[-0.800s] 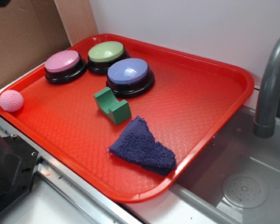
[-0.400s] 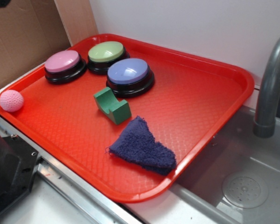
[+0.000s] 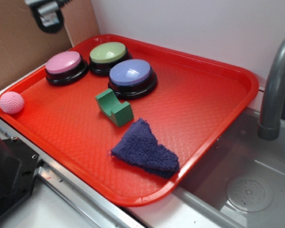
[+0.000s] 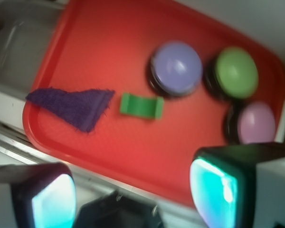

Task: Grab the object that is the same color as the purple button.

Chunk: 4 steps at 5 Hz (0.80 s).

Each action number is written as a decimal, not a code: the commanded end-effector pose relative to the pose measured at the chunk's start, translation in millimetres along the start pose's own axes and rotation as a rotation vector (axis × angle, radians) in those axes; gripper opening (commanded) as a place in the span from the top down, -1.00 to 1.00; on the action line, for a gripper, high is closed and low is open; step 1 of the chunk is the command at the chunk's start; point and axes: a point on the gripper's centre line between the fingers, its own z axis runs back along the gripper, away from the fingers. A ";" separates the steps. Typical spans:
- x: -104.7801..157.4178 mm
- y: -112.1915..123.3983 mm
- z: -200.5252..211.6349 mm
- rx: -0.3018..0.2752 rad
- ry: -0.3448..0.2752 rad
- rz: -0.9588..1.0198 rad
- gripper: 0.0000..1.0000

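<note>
The object, a dark navy-purple fuzzy rag (image 3: 145,151) (image 4: 72,107), lies flat near the front edge of the red tray (image 3: 213,95). The purple button (image 3: 131,76) (image 4: 176,68) stands at the back of the tray, between the green-topped button (image 3: 108,54) and the green foam block (image 3: 114,107). My gripper (image 3: 47,16) enters at the top left of the exterior view, high above the pink-topped button (image 3: 64,66). In the wrist view my gripper (image 4: 133,199) is open, its two teal pads wide apart with nothing between them, hovering above the tray's near edge.
A pink knitted ball (image 3: 11,102) sits in the tray's left corner. A grey faucet (image 3: 275,90) rises at the right over a steel sink (image 3: 247,190). Cardboard (image 3: 19,42) stands behind at the left, a black box (image 3: 9,175) at the front left.
My gripper has come further into the exterior view at the top left; before, only its tip was in sight. The things on the tray have not moved.
</note>
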 end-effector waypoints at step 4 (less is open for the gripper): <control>22.8 -84.6 -120.0 -0.219 -0.207 -1.234 -1.00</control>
